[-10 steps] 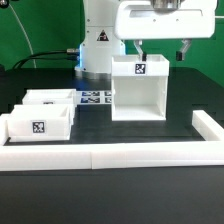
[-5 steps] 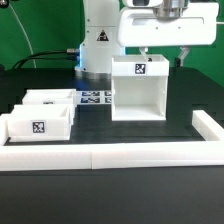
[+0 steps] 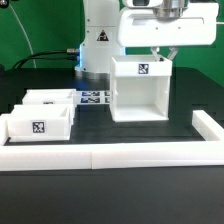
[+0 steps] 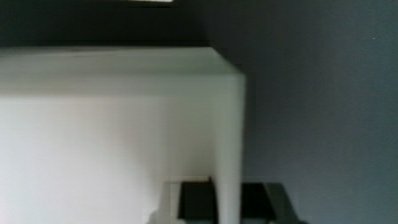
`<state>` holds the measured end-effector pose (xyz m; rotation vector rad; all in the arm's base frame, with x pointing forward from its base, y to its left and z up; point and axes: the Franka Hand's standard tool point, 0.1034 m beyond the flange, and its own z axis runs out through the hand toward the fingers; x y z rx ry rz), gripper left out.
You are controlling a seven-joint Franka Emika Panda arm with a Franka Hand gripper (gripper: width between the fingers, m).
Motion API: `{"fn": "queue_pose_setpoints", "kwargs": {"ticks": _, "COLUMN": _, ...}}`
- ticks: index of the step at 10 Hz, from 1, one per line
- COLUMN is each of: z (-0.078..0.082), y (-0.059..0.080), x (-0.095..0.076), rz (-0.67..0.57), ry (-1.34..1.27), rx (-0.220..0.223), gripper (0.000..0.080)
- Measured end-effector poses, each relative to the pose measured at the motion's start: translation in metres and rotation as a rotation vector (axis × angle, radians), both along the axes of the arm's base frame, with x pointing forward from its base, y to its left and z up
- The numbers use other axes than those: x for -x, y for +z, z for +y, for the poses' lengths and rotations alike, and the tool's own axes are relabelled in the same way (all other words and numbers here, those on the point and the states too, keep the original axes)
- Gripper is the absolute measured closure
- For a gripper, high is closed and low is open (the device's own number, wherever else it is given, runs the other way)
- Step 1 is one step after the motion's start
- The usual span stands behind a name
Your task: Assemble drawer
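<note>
Exterior view, L to R:

1. Front tray (image 3: 40, 127): on worktop (image 3: 120, 132) at far L, tag on its near face.
2. Rear tray (image 3: 48, 99): directly behind front tray, touching or nearly so.
3. Marker board (image 3: 96, 98): flat on worktop, between trays and drawer box.
4. Drawer box (image 3: 140, 95): upright at centre, open side toward camera, tag on top front edge. Well apart from both trays.
5. Pincer (image 3: 164, 55): at the box's upper R wall.
6. Border wall (image 3: 130, 157): runs along the front and turns back at far R.

Wrist view: box wall (image 4: 107, 130) runs edge-on between the dark fingers (image 4: 267, 205), one each side. Img blurred; the pincer is pressed on the wall.
</note>
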<state>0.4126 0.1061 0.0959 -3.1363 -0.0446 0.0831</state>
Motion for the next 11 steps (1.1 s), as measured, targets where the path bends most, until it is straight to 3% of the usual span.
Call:
{"fn": "queue_pose_setpoints", "kwargs": {"ticks": 6, "z": -0.001, "y": 0.0, "x": -0.001, "rz": 0.0, "ry": 0.014, "rx": -0.001, "gripper": 0.0763}}
{"fn": "queue_pose_setpoints", "kwargs": {"ticks": 9, "z": -0.008, "y": 0.001, "x": -0.035, "rz": -0.022, "ry": 0.08, "rx": -0.014, "gripper": 0.0762}}
{"fn": "queue_pose_setpoints", "kwargs": {"ticks": 11, "z": -0.008, "y": 0.001, "x": -0.067, "rz": -0.038, "ry": 0.092, "rx": -0.022, "gripper": 0.0762}}
